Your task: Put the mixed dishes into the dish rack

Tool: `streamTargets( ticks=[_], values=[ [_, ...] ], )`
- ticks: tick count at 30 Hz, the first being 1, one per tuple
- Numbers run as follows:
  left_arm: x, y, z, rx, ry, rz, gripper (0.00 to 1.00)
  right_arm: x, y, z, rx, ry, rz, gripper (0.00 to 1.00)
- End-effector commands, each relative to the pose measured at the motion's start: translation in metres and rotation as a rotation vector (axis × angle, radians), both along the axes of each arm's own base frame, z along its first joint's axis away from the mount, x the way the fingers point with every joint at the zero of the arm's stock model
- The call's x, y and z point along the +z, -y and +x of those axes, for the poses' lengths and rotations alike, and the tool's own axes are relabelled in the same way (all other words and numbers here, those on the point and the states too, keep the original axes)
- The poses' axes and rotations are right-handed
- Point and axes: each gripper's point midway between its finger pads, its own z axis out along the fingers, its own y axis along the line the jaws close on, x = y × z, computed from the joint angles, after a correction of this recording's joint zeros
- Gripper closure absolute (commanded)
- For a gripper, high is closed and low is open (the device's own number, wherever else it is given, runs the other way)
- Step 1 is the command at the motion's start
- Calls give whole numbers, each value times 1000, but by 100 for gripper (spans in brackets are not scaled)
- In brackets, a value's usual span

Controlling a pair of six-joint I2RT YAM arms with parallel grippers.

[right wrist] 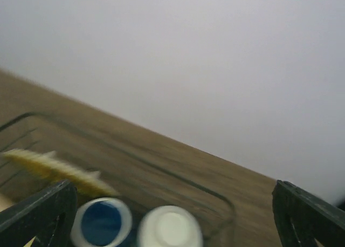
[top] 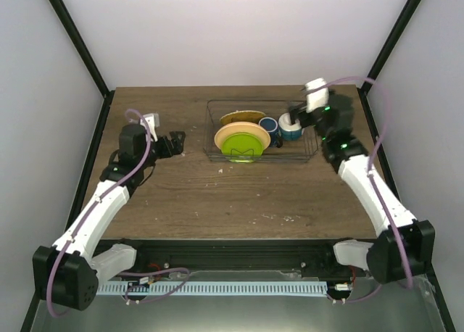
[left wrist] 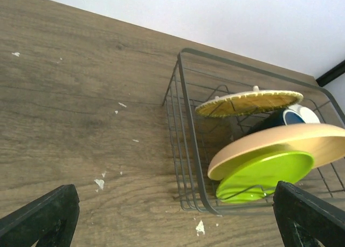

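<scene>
The dish rack (top: 310, 152) stands at the back middle of the table. In it lean a yellow-orange grid-patterned plate (top: 241, 117) and a yellow-green plate (top: 245, 145). To their right, inside the rack, stand a dark blue mug (top: 268, 125) and a blue-and-white cup (top: 291, 130). My right gripper (top: 296, 116) moves fast, open, well above the cup, holding nothing. The right wrist view shows the cup (right wrist: 170, 228) and mug (right wrist: 101, 223) from above. My left gripper (top: 176, 143) is open and empty, left of the rack. The left wrist view shows the rack (left wrist: 186, 128) and green plate (left wrist: 264, 174).
A tan plate (left wrist: 280, 143) leans behind the green plate. Small white specks (left wrist: 99, 183) lie on the wood in front of and left of the rack. Walls close in the back and sides.
</scene>
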Motion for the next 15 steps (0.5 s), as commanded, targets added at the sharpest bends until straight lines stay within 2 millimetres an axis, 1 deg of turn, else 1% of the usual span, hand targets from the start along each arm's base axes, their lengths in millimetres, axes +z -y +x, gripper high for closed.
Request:
streamTargets(
  ticks=[1,2,4,5,7,9,11,13,15],
  values=[
    [22,-8,22,38,50,45,0,17,94,44,-140,-63,382,0],
    [21,-11,27,50,42,66,0,10,134,51,-220,-72,440,0],
    [23,-17,39,72,28,97,0,-13,191,57,-345,-102,547,0],
    [19,-21,43,82,13,112,0,-26,215,56,-417,-114,577,0],
    [16,-25,49,101,-3,138,0,-51,252,51,-570,-128,567,0],
    [13,-28,54,117,-13,152,0,-72,274,44,-679,-149,516,0],
    [11,-28,57,122,-20,157,0,-86,287,38,-739,-168,493,0],
    [11,-27,59,122,-20,156,0,-92,289,37,-736,-180,511,0],
    [11,-27,60,121,-19,151,0,-92,287,38,-722,-181,519,0]
  ],
)
